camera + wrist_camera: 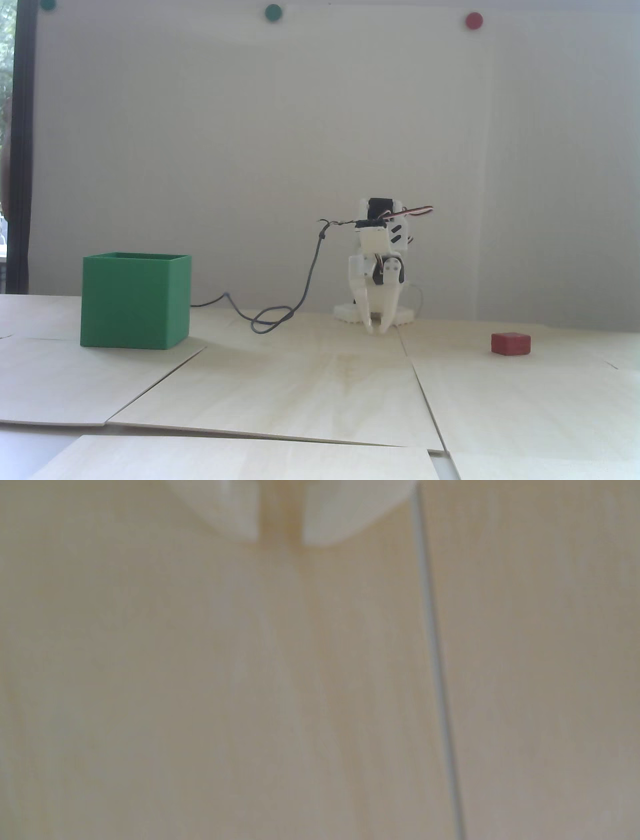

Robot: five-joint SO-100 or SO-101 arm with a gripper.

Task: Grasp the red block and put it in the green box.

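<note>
Red block (pixel 510 343) outside green box (pixel 135 302)

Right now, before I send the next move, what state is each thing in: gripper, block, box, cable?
gripper: slightly open, empty, tips pointing down close to the table.
red block: lying flat on the table, untouched, right of the arm in the fixed view.
green box: upright, top open; inside not visible.
cable: slack, looped on the table beside the arm's base.

Pale plywood sheets (pixel 320 380) carry the green box (pixel 135 305), red block (pixel 510 343), looped cable (pixel 270 320) and arm base (pixel 345 313).
</note>
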